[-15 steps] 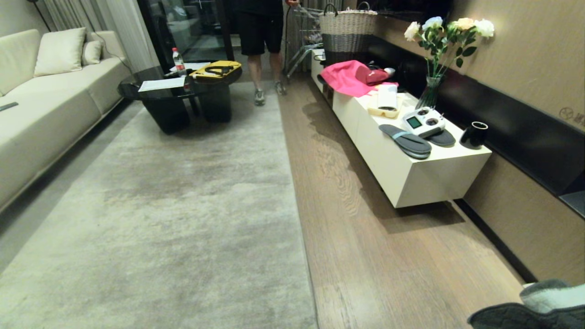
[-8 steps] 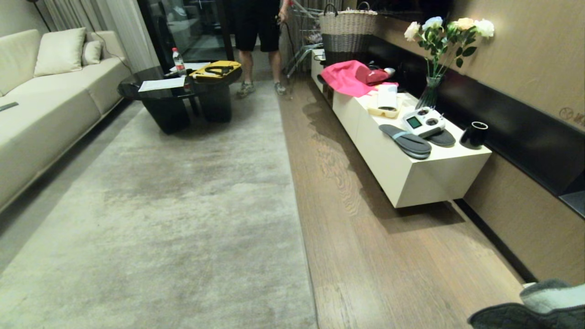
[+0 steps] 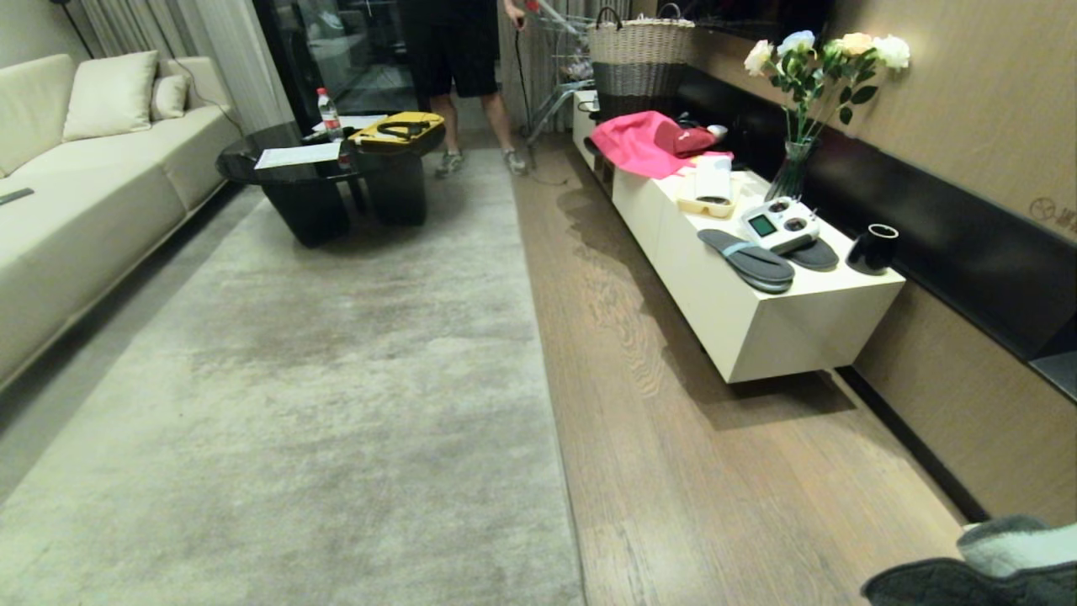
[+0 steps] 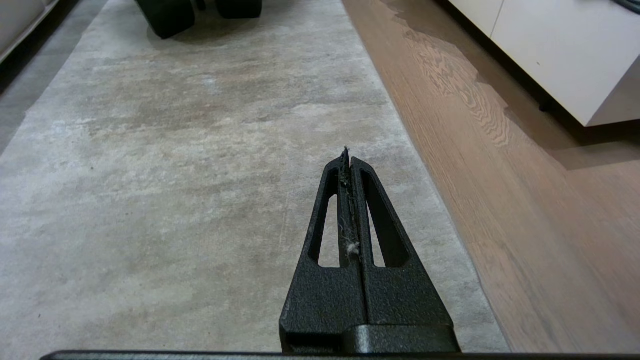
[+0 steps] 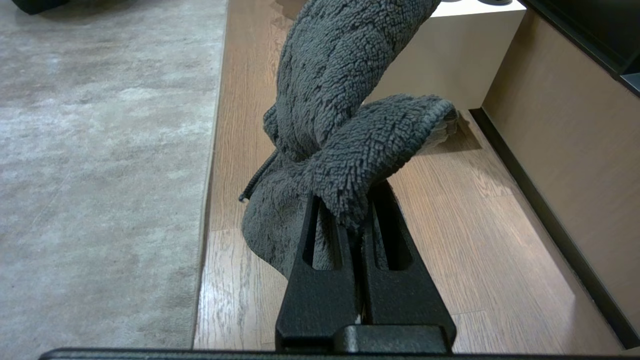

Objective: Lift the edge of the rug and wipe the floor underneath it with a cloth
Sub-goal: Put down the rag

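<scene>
Rug [image 3: 294, 396] fills the left and middle of the room, running near to far, and floor [image 3: 715, 471] shows as a bare plank strip along its right side, between it and a white cabinet [image 3: 757, 328]. Between the two lies the rug edge [image 3: 543, 370], a straight seam whose long axis goes from the near foreground away toward the far end, where a person [image 3: 458, 76] stands; it lies flat, not yet lifted. Left gripper [image 4: 346, 157] hangs over the rug just left of that edge, its fingers pressed together with nothing but lint between them, so it looks the nearer arm for the lift: the edge lies a little to its right and below. Right gripper [image 5: 350, 210] sits over the planks on the far side of the seam, its fingers clamped on the cloth [image 5: 340, 125], which bunches up above them, dark side out; in the head view the cloth shows at the near right corner.
</scene>
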{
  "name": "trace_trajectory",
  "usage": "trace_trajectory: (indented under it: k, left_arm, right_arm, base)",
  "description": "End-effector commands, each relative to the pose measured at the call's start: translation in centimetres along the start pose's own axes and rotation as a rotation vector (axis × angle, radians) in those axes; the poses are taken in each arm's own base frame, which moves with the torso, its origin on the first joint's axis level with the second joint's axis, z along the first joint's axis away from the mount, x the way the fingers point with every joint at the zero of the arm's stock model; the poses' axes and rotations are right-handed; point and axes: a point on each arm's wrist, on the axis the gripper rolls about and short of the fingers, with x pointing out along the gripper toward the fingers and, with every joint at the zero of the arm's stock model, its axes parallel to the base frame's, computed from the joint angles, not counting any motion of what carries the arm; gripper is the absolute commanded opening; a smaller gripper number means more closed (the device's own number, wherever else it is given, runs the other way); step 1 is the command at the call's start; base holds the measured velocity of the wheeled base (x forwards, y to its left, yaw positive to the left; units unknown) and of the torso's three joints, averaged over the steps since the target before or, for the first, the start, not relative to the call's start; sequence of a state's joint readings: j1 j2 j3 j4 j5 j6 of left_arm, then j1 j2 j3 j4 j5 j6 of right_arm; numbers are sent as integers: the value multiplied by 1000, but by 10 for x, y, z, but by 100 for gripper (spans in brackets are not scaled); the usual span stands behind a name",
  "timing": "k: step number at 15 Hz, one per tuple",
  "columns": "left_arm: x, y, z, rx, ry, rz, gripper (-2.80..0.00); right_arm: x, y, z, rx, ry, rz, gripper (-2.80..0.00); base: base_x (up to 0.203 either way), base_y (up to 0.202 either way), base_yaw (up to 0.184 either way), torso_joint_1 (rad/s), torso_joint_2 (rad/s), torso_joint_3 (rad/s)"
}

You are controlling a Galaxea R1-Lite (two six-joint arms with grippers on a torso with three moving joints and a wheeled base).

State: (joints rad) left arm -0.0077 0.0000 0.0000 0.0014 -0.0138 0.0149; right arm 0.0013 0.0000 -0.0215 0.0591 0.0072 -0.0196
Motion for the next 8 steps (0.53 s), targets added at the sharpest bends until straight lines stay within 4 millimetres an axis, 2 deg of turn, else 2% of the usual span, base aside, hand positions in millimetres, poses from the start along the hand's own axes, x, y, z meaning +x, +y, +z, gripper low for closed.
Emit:
trace_trajectory:
  k: [1,6,8]
  left_arm:
    - [0,0,0,0,0,0,-280]
    - [0,0,0,0,0,0,-280]
    - [0,0,0,0,0,0,-280]
  right_arm:
    - [0,0,0,-2,1,1,-280]
    - [0,0,0,-2,1,1,-280]
    - [0,0,0,0,1,1,-280]
  base:
    - [0,0,0,0,0,0]
    - [0,0,0,0,0,0]
    - [0,0,0,-19,-189,-235]
